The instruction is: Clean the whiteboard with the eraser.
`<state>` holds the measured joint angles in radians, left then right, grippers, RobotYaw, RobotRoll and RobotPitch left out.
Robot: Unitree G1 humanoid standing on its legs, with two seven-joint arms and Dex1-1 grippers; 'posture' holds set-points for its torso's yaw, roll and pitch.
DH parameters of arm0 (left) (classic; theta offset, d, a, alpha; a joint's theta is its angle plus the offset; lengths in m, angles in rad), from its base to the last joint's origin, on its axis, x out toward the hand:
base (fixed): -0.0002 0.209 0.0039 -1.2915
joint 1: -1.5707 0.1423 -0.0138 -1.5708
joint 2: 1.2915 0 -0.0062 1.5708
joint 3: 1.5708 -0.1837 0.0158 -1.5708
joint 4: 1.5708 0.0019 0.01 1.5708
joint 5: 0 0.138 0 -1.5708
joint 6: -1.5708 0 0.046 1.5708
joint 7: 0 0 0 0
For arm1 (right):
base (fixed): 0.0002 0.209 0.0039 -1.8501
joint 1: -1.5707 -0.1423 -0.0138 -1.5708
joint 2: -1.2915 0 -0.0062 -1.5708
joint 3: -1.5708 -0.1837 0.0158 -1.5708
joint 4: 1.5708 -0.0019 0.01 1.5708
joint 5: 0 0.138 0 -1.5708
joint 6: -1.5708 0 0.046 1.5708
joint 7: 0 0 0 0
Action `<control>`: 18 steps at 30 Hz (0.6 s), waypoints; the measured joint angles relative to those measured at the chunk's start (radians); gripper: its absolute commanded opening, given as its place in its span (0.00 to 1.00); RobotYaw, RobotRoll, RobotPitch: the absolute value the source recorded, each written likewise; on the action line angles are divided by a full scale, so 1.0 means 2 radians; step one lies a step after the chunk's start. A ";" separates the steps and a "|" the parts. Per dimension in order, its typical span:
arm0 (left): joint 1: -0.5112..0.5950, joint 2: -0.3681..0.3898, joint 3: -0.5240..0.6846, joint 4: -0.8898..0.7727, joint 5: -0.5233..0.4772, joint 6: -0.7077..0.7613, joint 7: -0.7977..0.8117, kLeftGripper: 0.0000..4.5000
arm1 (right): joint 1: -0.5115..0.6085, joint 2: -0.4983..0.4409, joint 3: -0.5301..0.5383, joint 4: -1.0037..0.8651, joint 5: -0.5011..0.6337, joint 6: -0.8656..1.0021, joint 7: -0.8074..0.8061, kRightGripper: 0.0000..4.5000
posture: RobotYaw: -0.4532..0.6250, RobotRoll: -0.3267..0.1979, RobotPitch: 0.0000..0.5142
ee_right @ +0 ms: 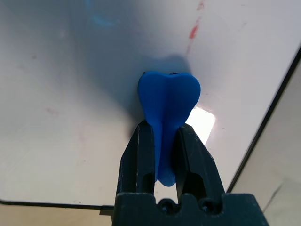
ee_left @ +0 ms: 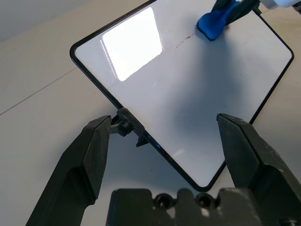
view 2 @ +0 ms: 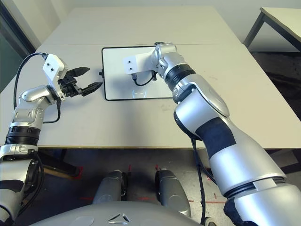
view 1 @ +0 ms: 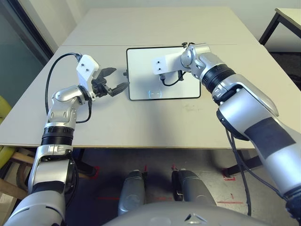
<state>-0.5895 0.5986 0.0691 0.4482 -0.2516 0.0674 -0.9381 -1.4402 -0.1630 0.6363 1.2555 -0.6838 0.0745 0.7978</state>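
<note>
The whiteboard (view 1: 141,66) stands tilted on the table, white with a thin black frame. My right gripper (ee_right: 164,129) is shut on the blue eraser (ee_right: 168,101), whose broad end presses on the board's surface. A few faint red marks (ee_right: 194,32) lie just beyond the eraser. In the left wrist view the eraser (ee_left: 214,23) sits near the board's far corner. My left gripper (view 1: 120,79) hovers open at the board's left edge, its fingers either side of the small black side knob (ee_left: 124,125), holding nothing.
The grey table (view 1: 141,122) runs wide around the board, with a seam across it behind the board. A second table (view 1: 282,19) stands at the back right. Black cables loop off both wrists.
</note>
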 measured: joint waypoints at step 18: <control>-0.044 -0.041 -0.011 0.048 0.006 -0.021 -0.012 1.00 | 0.172 -0.235 -0.078 -0.425 0.057 0.287 0.298 0.08 | 0.28 0.62 0.14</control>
<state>-0.6771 0.5159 0.0473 0.5438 -0.2402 0.0262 -0.9618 -1.0952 -0.6322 0.4804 0.4062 -0.5700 0.6483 1.3941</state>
